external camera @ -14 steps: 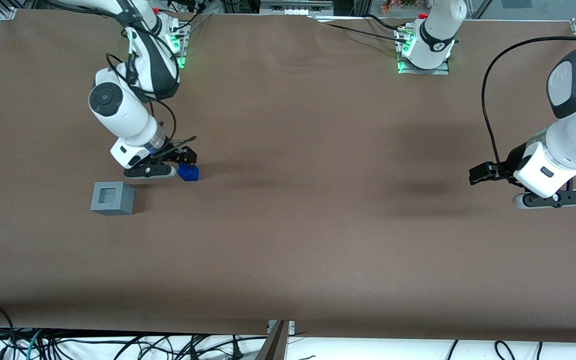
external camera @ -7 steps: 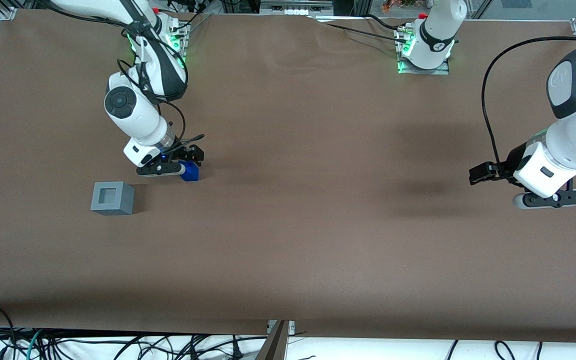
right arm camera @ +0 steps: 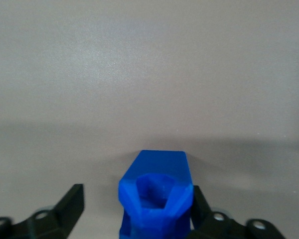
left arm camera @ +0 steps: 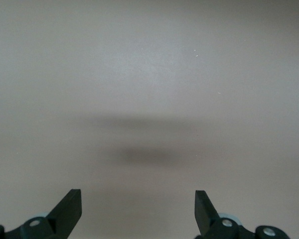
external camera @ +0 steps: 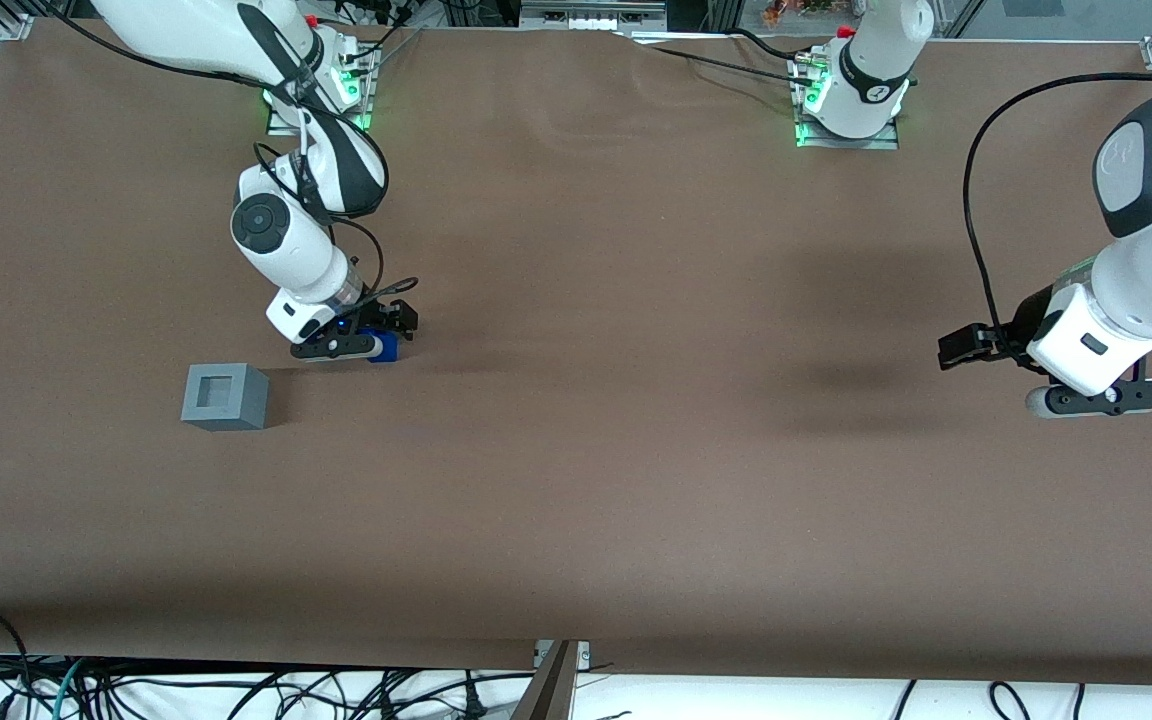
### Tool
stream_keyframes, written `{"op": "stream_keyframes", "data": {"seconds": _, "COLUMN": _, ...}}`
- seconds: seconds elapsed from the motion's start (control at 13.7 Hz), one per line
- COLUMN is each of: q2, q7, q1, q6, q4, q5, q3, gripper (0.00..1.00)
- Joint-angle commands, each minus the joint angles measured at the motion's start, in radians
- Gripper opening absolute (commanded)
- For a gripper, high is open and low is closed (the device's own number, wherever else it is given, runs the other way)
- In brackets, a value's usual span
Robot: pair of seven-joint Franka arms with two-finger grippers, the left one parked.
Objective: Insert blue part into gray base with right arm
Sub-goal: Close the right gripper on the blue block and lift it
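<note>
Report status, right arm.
End effector open, straddling blue part on table. Gray base nearer front camera, recess vacant. Nothing between them.

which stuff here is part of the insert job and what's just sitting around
Part of the job:
- blue part, between the open jaws of the right arm's gripper, on the table
- gray base, nearer the front camera, recess empty

Just sitting around:
- brown table cover
- cables along the table's edge
</note>
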Motion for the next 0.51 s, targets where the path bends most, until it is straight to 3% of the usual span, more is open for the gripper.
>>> {"op": "stream_keyframes", "data": {"seconds": 0.0, "q2": -0.003, "q7": -0.029, "q1": 0.000, "q6": 0.012, "q4": -0.006, "q5": -0.008, "q3": -0.009, "gripper": 0.69}}
{"op": "stream_keyframes", "data": {"seconds": 0.36, "q2": -0.006, "q7": -0.040, "q1": -0.002, "q6": 0.007, "q4": -0.002, "q5": -0.008, "q3": -0.012, "gripper": 0.29}}
{"op": "stream_keyframes", "data": {"seconds": 0.44, "q2": -0.015, "q7": -0.049, "q1": -0.002, "q6": 0.003, "q4": 0.003, "q5": -0.008, "q3": -0.012, "gripper": 0.27}}
